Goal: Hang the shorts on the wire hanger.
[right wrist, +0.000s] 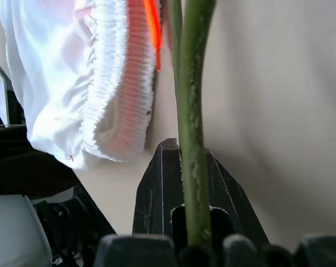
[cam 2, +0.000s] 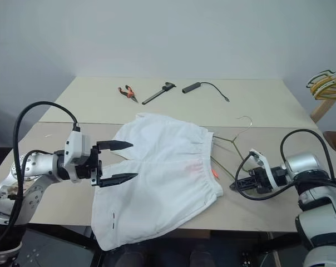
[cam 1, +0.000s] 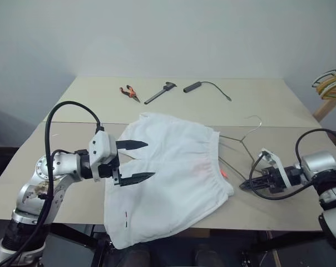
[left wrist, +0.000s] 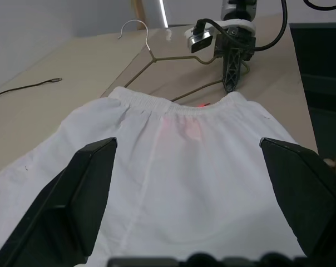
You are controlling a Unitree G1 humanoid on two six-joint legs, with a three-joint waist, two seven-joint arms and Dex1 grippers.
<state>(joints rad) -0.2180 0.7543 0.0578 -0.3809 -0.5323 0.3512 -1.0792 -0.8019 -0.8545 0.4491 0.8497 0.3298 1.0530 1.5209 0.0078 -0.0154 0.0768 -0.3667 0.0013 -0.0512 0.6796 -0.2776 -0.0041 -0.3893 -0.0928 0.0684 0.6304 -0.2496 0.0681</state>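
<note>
1. We count one pair of white shorts (cam 1: 168,172) spread flat on the tan table (cam 1: 257,100), its gathered waistband toward the robot's right and one leg hem hanging over the table's near edge
2. We count one thin wire hanger (cam 1: 239,146) lying on the table just beside the waistband, with its hook (cam 1: 255,123) pointing toward the far side
3. At the table's far side we count three small things: one pair of orange-handled pliers (cam 1: 129,92), one dark caliper-like tool (cam 1: 160,93) and one black stick with a thin cable (cam 1: 193,87)
4. A bunch of yellow and green hangers (cam 1: 330,83) sits off the table at the far right; we cannot count them surely
5. The left gripper (cam 1: 136,162) hovers over the left part of the shorts with its two black fingers spread wide and nothing between them
6. The right gripper (cam 1: 247,183) is at the hanger's near corner, just beside the waistband; its fingers are clamped on the hanger's green-grey wire, which the right wrist view shows running between them (right wrist: 191,183)
</note>
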